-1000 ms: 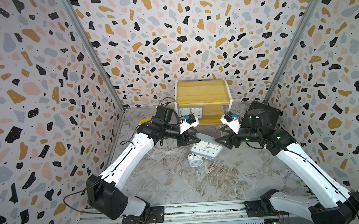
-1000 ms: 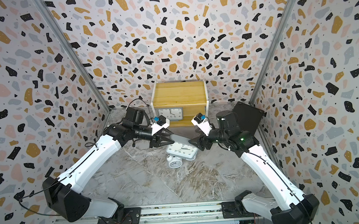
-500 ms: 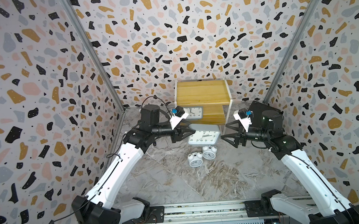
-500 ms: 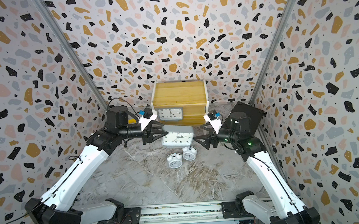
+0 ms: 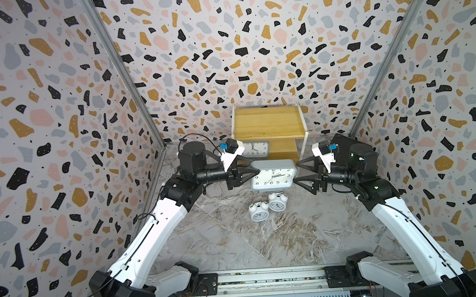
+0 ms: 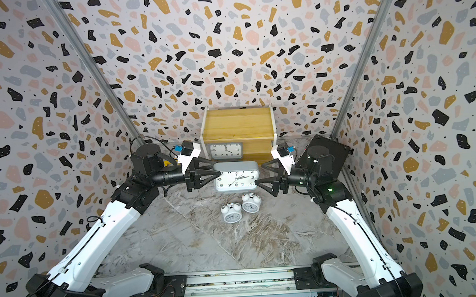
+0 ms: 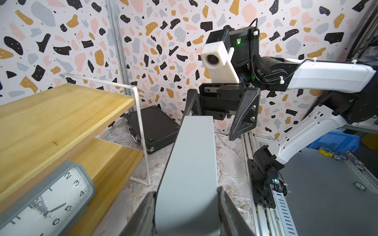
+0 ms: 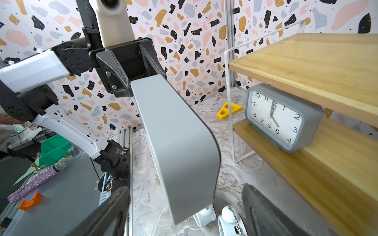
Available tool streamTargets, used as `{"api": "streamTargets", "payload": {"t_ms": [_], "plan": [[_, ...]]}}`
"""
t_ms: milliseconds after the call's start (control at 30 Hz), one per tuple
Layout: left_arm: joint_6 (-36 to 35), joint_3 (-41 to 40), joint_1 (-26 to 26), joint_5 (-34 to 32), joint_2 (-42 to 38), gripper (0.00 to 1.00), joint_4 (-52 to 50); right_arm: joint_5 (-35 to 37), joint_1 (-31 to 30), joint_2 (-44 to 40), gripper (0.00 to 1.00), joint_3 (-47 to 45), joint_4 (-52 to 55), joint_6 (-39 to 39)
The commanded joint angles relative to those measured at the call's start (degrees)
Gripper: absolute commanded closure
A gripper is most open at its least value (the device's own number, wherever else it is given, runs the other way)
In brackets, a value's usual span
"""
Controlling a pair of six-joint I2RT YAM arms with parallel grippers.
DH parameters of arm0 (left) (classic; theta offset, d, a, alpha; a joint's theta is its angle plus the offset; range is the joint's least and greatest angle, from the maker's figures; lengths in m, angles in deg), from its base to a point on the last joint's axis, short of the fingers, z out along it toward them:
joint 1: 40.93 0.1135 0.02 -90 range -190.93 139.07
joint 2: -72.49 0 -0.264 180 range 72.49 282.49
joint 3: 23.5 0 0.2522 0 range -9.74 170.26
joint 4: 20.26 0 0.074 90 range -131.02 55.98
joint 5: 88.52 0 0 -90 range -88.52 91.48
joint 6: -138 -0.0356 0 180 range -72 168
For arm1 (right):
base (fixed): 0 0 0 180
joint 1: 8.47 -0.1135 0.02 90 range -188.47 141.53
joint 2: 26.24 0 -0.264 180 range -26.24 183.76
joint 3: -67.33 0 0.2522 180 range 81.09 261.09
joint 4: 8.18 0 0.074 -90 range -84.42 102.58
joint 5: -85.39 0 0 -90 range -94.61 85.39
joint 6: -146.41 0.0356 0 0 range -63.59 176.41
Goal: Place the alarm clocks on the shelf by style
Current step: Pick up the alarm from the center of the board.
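Note:
My left gripper (image 5: 253,173) (image 7: 186,196) is shut on the left end of a rectangular grey alarm clock (image 5: 273,175) (image 6: 237,178) (image 8: 176,132). It holds the clock upright in the air in front of the shelf (image 5: 267,122) (image 7: 61,108). My right gripper (image 5: 296,173) (image 8: 186,204) is open, its fingers standing either side of the clock's right end without touching it. A second grey clock (image 5: 256,149) (image 8: 280,118) stands on the shelf's lower board. Two small white twin-bell clocks (image 5: 259,211) (image 5: 277,201) sit on the table below the held clock.
A black case (image 5: 343,143) (image 7: 155,126) lies at the back right beside the shelf. A small yellow piece (image 8: 229,110) lies on the table left of the shelf. Patterned walls close in the marble table on three sides.
The grey clock has been levelled and moved back towards the shelf, held by my left gripper. My right gripper has opened wider and drawn off to the right. Little has moved in the last half second.

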Motion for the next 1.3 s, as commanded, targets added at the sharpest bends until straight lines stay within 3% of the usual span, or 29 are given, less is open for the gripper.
{"api": "streamTargets", "payload": {"t_ms": [0, 333, 633, 900, 933, 1000, 1067, 1267], "plan": [[4.2, -0.2, 0.2, 4.4, -1.7, 0.93, 10.3, -2.6, 0.2, 0.2, 0.11, 0.1, -2.9, 1.9], [5.1, -0.1, -0.5, 6.1, -0.9, 0.92, 11.6, -6.6, 0.1, 1.0, 0.21, 0.8, -5.6, 4.1], [5.2, 0.5, -1.2, 5.7, 0.6, 0.92, 12.0, -8.5, -0.6, 1.6, 0.43, 1.9, -4.9, 3.7], [4.7, 0.2, -1.5, 4.3, 1.3, 0.89, 11.3, -6.7, -1.0, 1.1, 0.74, 2.8, -3.5, 2.7], [4.5, 0.1, -1.5, 3.4, 1.0, 0.84, 10.8, -5.4, -1.1, 0.8, 0.77, 3.0, -2.7, 2.2], [2.6, 0.1, -1.5, 2.0, 0.5, 0.56, 8.6, -2.4, -1.0, 0.1, 0.81, 3.6, -1.1, 1.3], [1.5, -0.3, -1.5, -0.7, -0.4, 0.39, 7.1, 1.1, -1.0, -0.6, 0.83, 4.0, -0.9, 0.9], [-0.6, -1.1, -0.9, -11.4, -3.0, 0.17, 2.8, 11.2, -1.0, -1.9, 0.84, 6.4, 0.6, 0.5]]}}
